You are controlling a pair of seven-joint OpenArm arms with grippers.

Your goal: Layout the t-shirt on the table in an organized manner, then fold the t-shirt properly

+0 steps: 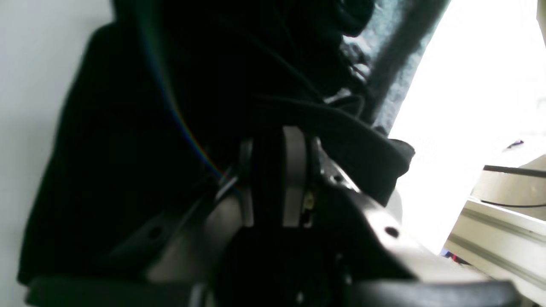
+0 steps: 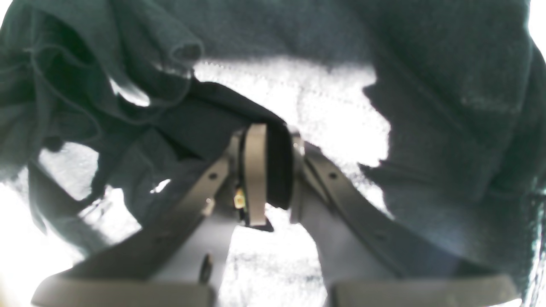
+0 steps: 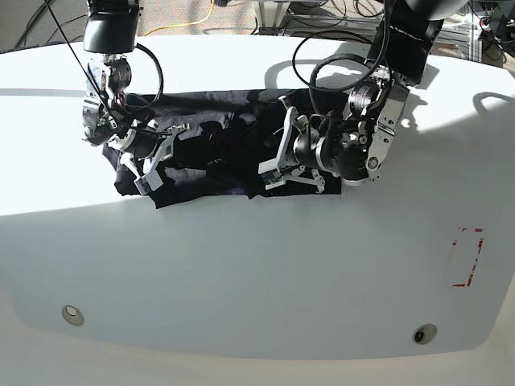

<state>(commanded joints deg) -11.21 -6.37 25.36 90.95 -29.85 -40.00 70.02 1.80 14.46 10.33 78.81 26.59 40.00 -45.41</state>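
The black t-shirt [image 3: 213, 149] lies bunched and wrinkled on the white table [image 3: 257, 265], stretched between my two arms. My left gripper [image 1: 275, 143] is shut on a dark fold of the t-shirt [image 1: 128, 128], which fills most of the left wrist view. In the base view this left gripper [image 3: 272, 173] is at the shirt's right front edge. My right gripper [image 2: 269, 140] is shut on a thick fold of the t-shirt [image 2: 448, 106], and the cloth hangs around it. In the base view the right gripper [image 3: 149, 178] holds the shirt's left front corner. No print shows.
A red dashed rectangle mark [image 3: 467, 257] is at the table's right. Two small metal discs [image 3: 72, 314] [image 3: 424, 332] sit near the front edge. Cables run behind the table's far edge. A pale metal rail [image 1: 503, 238] shows at the right of the left wrist view.
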